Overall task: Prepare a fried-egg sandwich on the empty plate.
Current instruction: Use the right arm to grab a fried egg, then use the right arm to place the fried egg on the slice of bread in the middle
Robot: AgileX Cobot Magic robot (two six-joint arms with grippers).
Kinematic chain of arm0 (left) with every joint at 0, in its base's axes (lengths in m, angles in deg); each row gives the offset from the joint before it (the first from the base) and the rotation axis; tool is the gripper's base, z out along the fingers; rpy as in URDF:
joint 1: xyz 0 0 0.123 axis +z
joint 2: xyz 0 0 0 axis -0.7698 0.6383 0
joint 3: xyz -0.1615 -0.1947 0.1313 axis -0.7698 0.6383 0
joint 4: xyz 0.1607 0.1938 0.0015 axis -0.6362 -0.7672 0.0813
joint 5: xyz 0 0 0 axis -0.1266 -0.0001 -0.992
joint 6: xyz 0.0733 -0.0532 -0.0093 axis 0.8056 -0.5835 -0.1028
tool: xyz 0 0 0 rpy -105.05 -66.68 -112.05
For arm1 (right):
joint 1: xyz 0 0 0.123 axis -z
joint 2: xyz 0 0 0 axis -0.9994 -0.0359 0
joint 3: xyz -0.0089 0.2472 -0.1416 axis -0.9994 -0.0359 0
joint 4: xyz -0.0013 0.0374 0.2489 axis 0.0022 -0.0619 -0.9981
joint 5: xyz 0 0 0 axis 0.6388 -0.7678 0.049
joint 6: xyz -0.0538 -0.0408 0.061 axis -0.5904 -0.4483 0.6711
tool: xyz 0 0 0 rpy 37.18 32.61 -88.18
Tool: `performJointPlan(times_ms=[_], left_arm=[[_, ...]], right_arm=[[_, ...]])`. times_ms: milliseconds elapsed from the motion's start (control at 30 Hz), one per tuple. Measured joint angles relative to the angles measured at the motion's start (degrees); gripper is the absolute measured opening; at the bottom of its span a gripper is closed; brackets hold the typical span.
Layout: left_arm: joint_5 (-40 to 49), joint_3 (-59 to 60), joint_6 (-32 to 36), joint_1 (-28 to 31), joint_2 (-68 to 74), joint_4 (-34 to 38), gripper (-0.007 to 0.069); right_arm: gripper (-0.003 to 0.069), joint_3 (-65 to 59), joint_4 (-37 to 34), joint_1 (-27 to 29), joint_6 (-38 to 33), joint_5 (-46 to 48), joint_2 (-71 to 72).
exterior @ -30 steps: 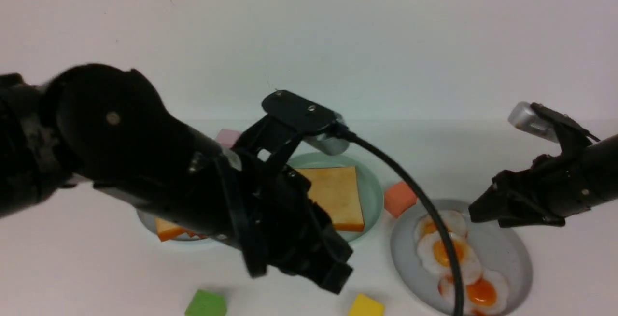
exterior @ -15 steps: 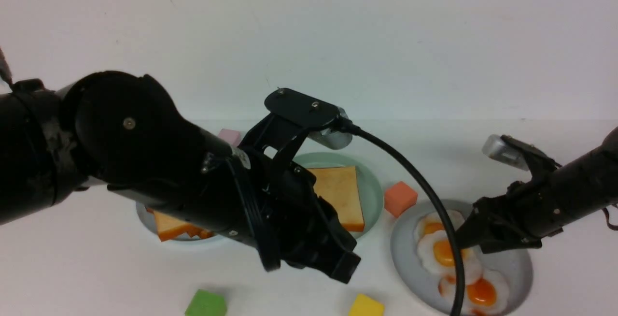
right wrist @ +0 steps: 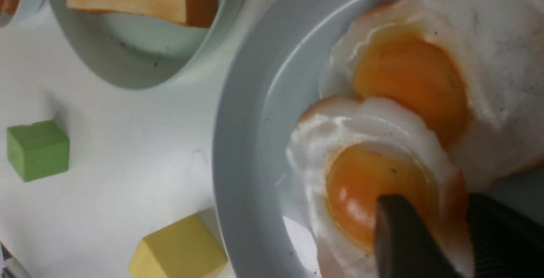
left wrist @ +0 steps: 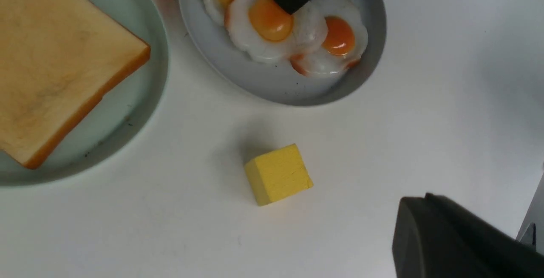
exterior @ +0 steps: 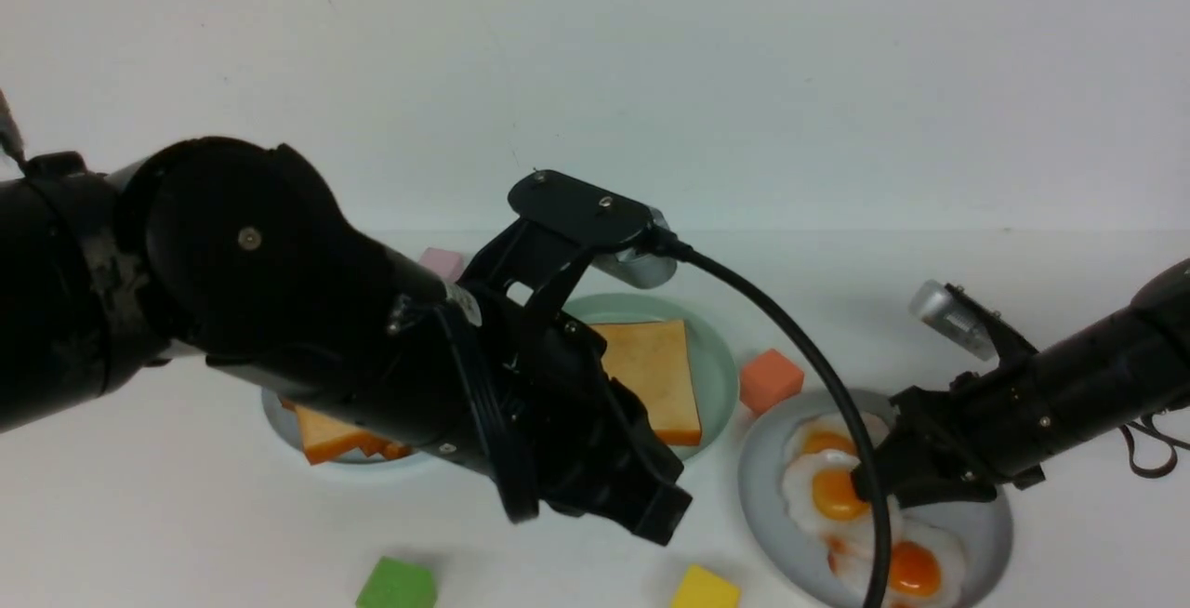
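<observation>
The right arm reached in low from the desk's right edge, slanting down to the grey plate (exterior: 758, 496) near the front edge, with the right fingers (right wrist: 399, 235) pinched on the middle fried egg (exterior: 832, 492) at its yolk. The left arm hung raised over the desk's centre, its left fingers (exterior: 651, 506) clenched. One toast slice (exterior: 651, 376) lay on the mint-green plate (exterior: 720, 376).

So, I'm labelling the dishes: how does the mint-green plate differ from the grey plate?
The mint-green plate holds one toast slice; the grey plate holds three overlapping fried eggs. The mint-green plate sits farther back, left of the grey plate. The right gripper is down at the grey plate's eggs, not the mint-green plate. Both are round and low-rimmed.
</observation>
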Motion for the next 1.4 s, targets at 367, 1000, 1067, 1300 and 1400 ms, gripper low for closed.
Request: performJointPlan(times_ms=[367, 1000, 1067, 1300, 1400], left_arm=[[1.2, 0.0, -0.3, 0.0, 0.0, -0.5, -0.0013], [8.9, 0.0, -8.6, 10.9, 0.0, -3.4, -0.0013], [10.2, 0.0, -9.5, 13.6, -0.2, -3.5, -0.0013], [9.1, 2.5, -10.9, 17.3, -4.7, -3.8, -0.0013], [7.6, 4.9, -11.3, 17.5, -6.9, -3.9, -0.0013]], right_arm=[[0.0081, 0.0, 0.6, 0.0, 0.2, 0.6, 0.0], [0.008, 0.2, 1.5, -0.1, 4.3, 3.3, 9.7], [0.008, 2.2, -0.6, -0.4, 4.3, 5.0, 9.8], [0.008, 13.2, -1.6, -8.7, 6.4, 5.5, 8.4], [0.008, 19.5, -2.2, -12.7, 9.2, 4.9, 4.6]])
